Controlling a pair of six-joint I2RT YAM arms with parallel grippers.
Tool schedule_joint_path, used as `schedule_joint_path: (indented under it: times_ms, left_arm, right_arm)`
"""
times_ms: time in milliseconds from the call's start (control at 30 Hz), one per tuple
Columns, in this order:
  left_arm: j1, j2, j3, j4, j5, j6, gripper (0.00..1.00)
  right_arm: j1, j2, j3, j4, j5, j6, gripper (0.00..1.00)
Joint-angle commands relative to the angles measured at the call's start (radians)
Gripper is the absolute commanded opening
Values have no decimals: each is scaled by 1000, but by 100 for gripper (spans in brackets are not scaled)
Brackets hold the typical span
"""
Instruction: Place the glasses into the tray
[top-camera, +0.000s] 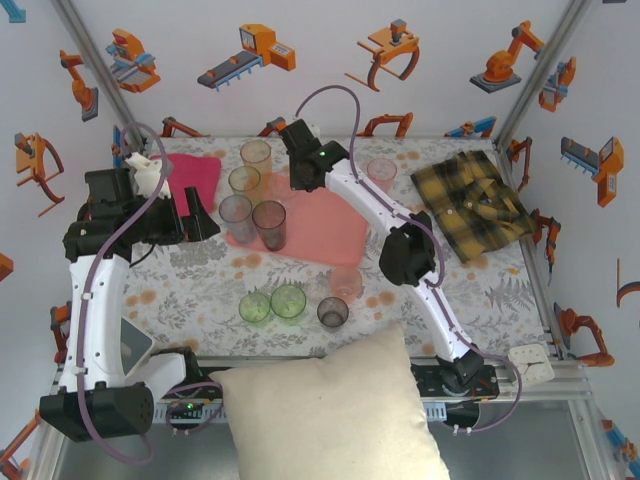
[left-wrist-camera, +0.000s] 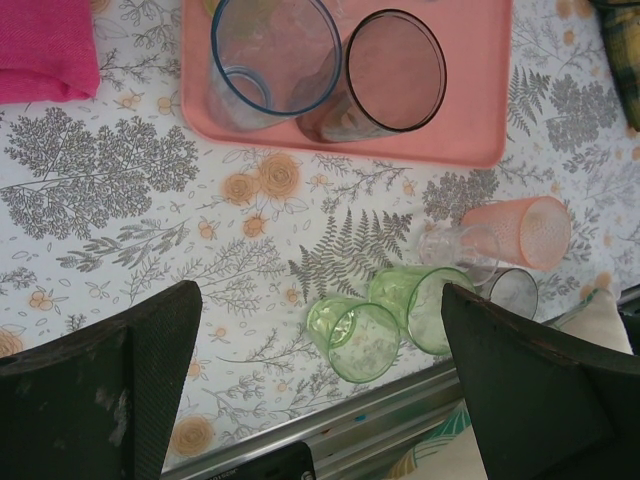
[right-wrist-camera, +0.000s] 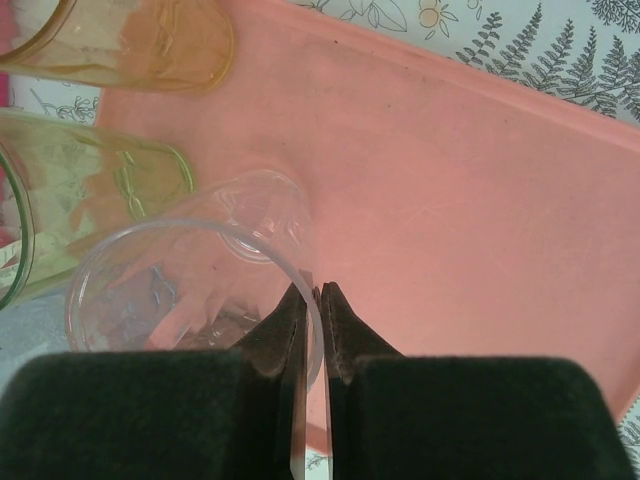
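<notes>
The overhead camera sits above and behind the arm bases. From well back it looks down and forward over the whole worktop (top-camera: 190, 270), from near edge to far edge. The left wrist camera hangs fairly high over the worktop's left half and looks down past the left end effector (left-wrist-camera: 320, 300). It seems slightly turned, since the near edge's rail cuts its lower right corner. The right wrist camera sits very close above the tray (right-wrist-camera: 450, 200), with the right end effector (right-wrist-camera: 312, 295) pinched on the rim of a clear glass (right-wrist-camera: 150, 290). All three views share the tray. The overhead and left wrist views also share the green glasses (left-wrist-camera: 360, 340) by the near edge.
</notes>
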Motion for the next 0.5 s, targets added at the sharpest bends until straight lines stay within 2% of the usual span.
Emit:
schedule_joint_path:
  times_ms: [0, 467]
  left_arm:
    - [5, -1, -5, 13, 21, -13, 97]
    - [4, -6, -5, 13, 18, -13, 97]
  right_arm:
    - [6, 21, 35, 2, -11, 19, 11]
    - [6, 2, 50, -15, -11, 10, 21]
